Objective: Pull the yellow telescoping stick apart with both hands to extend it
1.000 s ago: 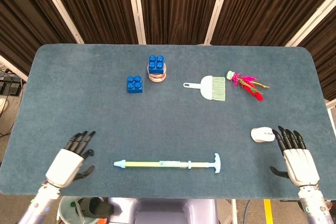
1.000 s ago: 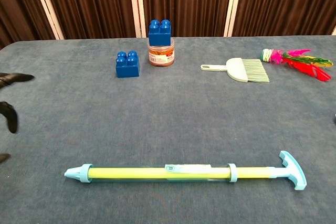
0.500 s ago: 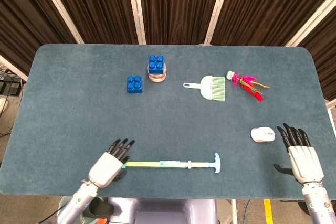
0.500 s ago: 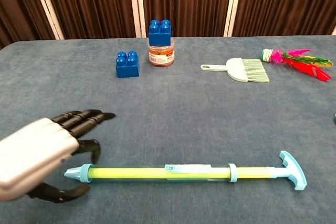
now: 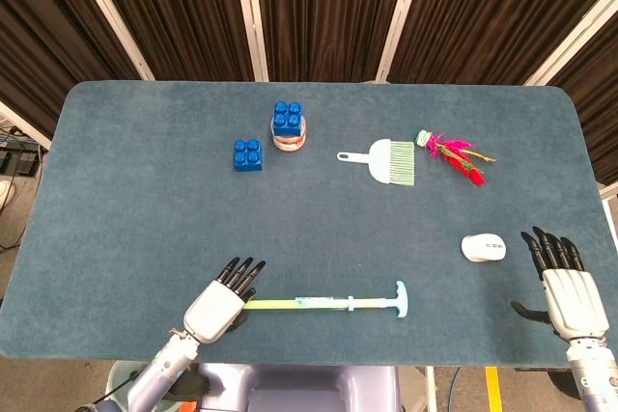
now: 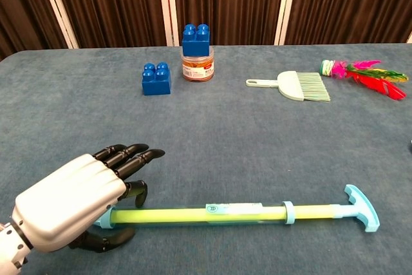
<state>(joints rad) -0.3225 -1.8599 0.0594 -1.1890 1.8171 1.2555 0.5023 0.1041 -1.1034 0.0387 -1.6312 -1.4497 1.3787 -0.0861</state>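
Early stage: left hand (image 6: 71, 207) is covering the stick (image 6: 257, 212)'s left end w/ fingers apart, grip unclear; right hand (image 5: 568, 282) is hanging open, far right. Pull not begun.

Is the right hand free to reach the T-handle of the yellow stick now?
Probably yes: the right hand is open, and bare table lies between it and the T-handle; the white mouse sits off that path.

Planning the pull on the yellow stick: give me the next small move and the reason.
Probably curl the left robot hand around the yellow stick: it sits over the capped end with its fingers extended, not yet wrapped. The right robot hand is open, apart from the T-handle.
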